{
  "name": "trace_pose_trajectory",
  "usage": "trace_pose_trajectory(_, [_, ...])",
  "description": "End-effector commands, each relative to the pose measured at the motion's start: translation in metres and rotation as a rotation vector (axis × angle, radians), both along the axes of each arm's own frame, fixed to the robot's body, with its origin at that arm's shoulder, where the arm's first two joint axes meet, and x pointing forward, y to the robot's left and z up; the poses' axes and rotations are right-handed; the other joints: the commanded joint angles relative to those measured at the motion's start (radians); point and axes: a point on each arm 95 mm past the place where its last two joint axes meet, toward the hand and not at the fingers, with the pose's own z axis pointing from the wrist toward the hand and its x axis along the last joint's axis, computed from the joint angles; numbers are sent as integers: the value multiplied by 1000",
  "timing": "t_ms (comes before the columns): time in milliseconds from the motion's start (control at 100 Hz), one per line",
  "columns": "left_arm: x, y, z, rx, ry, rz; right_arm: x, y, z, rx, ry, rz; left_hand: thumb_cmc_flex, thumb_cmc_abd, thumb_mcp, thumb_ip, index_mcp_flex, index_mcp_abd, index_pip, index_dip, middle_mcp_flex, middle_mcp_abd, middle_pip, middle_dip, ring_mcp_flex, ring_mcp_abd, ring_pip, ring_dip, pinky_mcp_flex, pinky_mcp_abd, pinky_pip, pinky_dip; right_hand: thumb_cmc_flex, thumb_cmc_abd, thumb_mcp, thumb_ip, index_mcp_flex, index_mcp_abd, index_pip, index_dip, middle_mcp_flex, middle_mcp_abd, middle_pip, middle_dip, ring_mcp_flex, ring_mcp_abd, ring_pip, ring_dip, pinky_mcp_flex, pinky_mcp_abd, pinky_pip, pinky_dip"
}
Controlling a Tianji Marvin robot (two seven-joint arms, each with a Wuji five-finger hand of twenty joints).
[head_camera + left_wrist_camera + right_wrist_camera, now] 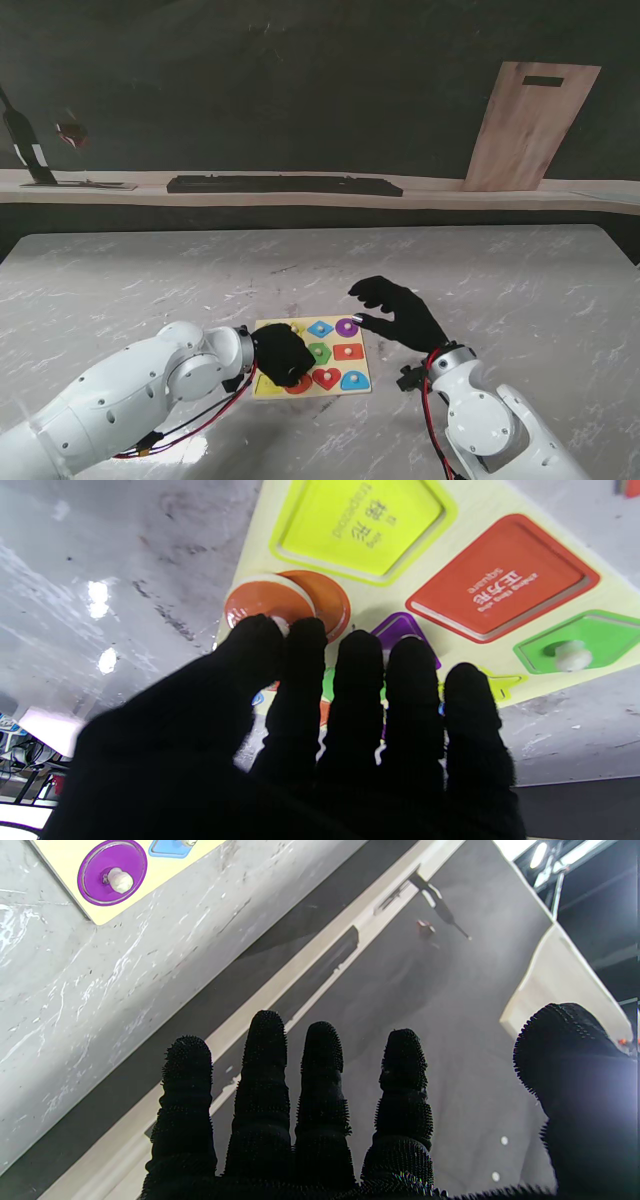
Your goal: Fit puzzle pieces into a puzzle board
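The left robot hand (281, 357) lay palm-down over the near-left part of the puzzle board (362, 366), hiding the pieces beneath it in the stand view. In the left wrist view its fingers (300, 680) were stretched out side by side, the thumb and first fingertip touching the knob of an orange round piece (270, 602) that sat tilted, half out of its recess at the board's edge; whether the hand actually pinched that knob could not be told. The right robot hand (397, 311) hovered just beyond the board's right edge, fingers spread and holding nothing, its wrist camera mostly looking past the table.

The marble table (120, 290) carried the board near its front middle. Beyond the board, along the far wall, ran a pale ledge (430, 190) with a long black bar (285, 185) on it, and a wooden board (528, 125) leaned against the wall to the board's far right. A dark stand (30, 150) at the far left was cut off by the frame.

On the puzzle board, the yellow trapezoid and red square recesses were empty; their printed labels were readable only in part. A green piece (580, 640) with a white knob, a purple circle (347, 327), a blue diamond (320, 328), a red heart (326, 378) and a blue piece (354, 381) sat seated. Other shapes stayed masked by the fingers.
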Motion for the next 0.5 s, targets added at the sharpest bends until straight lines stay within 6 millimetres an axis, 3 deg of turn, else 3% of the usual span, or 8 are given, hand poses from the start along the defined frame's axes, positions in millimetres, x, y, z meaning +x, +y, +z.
trace_pose_trajectory(0, [1,0,2,6,0,-2,-3,3,-1,7,-1,5,13,17,64,78,-11,-58,49,20,10,15,27,8,44,-3,27,17,3,135,43,19,-15,14,-13,37,12,-34,-10,14,19,-21,-3,5,0,-1,12,6,-13,4,3,18])
trace_pose_trajectory(490, [4,1,1,37,-13,4,-3,3,-1,7,-1,5,20,29,47,72,-16,-55,42,16,7,15,31,5,46,-3,26,15,4,136,43,17,-15,14,-13,37,8,-35,-12,13,18,-21,-3,5,0,-1,12,6,-13,4,3,18])
